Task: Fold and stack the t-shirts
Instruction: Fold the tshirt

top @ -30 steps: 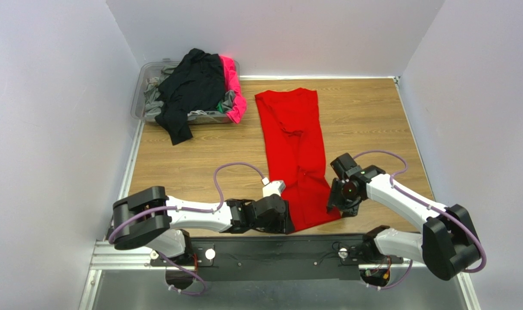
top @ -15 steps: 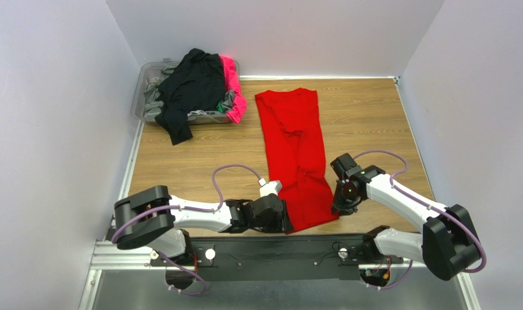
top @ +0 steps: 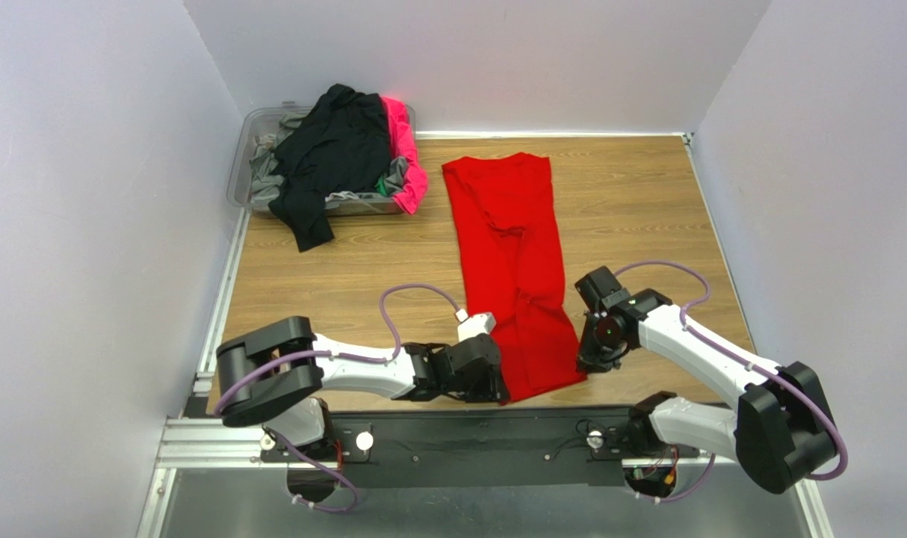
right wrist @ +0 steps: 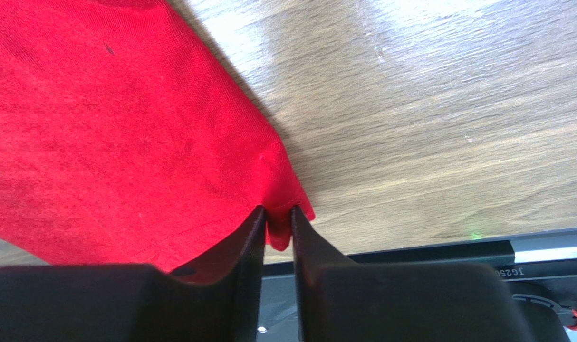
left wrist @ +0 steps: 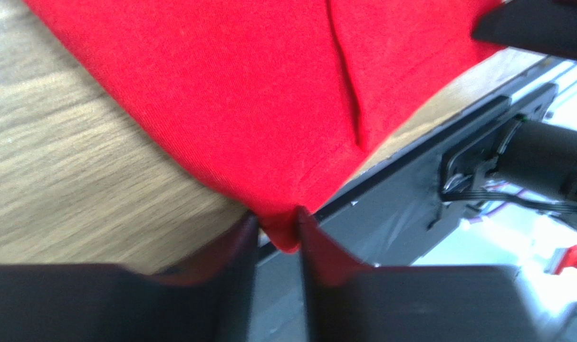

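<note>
Top external view: plastic bin (top: 248,146) heaped with shirts (top: 337,140) on wood-grain tabletop (top: 638,202); left gripper (left wrist: 276,226) and right gripper (right wrist: 276,217) each pinch a corner of the soft red shirt (top: 512,258).

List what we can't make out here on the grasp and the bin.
- Top view: left gripper and right gripper tips hidden beneath their own wrists.
- Wrist views: most of the red t-shirt cut off by frame edges.
- Top view: bin contents mostly covered by the black t-shirt.

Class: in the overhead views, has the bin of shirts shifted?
No. The bin stays in the far-left corner against the wall, the black shirt hanging over its near rim as before.
</note>
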